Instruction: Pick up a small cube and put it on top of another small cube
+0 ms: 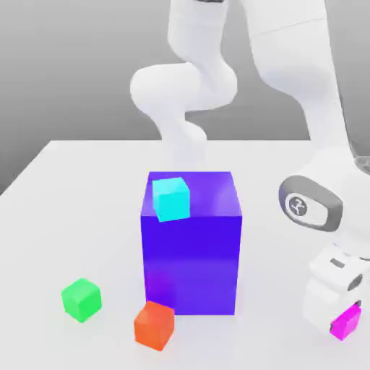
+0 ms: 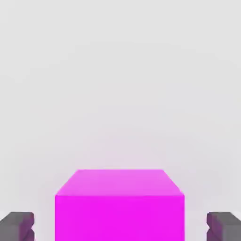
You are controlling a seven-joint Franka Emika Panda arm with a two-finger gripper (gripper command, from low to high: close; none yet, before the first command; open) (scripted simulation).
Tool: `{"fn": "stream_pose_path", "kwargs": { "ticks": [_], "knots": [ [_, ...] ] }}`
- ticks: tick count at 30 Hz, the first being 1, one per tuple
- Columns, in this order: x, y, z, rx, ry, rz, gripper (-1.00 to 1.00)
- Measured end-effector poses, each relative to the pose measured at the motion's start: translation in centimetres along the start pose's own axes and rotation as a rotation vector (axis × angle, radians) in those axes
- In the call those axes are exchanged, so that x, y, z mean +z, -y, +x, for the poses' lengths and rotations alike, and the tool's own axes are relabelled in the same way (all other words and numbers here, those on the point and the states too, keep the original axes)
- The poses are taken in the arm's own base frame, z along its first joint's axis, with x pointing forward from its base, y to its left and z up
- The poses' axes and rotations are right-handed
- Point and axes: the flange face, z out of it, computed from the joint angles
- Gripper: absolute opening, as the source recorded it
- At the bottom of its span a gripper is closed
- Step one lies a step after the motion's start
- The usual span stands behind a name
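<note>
At exterior view's four o'clock, straddles magenta cube (image 2: 120,214) with wide pincer (image 2: 120,227), gap at both flanks; should close there, then lift toward nine o'clock, over green cube (image 1: 81,300).

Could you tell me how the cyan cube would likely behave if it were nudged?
The cyan cube would probably slide rather than roll, given its flat faces and sharp edges. It looks stiff, so it likely wouldn't squash. Since it appears near an edge of the blue block's top, a push outward might tip it off.
</note>
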Motion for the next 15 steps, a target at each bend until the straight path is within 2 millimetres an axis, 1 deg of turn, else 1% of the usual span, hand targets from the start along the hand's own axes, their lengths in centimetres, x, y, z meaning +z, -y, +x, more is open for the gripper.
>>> {"fn": "stream_pose_path", "kwargs": {
  "ticks": [2, 3, 4, 5, 8, 9, 10, 11, 13, 15],
  "knots": [
    [0.0, 0.0, 0.0, 0.000, 0.000, 0.000, -1.00],
    [0.4, 0.0, 0.0, 0.000, 0.000, 0.000, -1.00],
    [-0.1, 0.0, 0.0, 0.000, 0.000, 0.001, -1.00],
    [-1.1, 0.1, 0.0, 0.001, 0.000, 0.001, -1.00],
    [-4.7, 0.0, 0.0, 0.000, 0.000, 0.001, -1.00],
    [-6.1, 0.5, 0.4, -0.001, -0.012, 0.013, -1.00],
    [-7.0, -0.1, 1.3, 0.041, -0.019, 0.021, -1.00],
    [-7.7, -1.2, 2.3, 0.101, -0.025, 0.027, -1.00],
    [-8.8, -4.0, 4.4, 0.246, -0.034, 0.040, -1.00],
    [-9.9, -7.2, 6.5, 0.403, -0.044, 0.052, -1.00]
  ]
}}
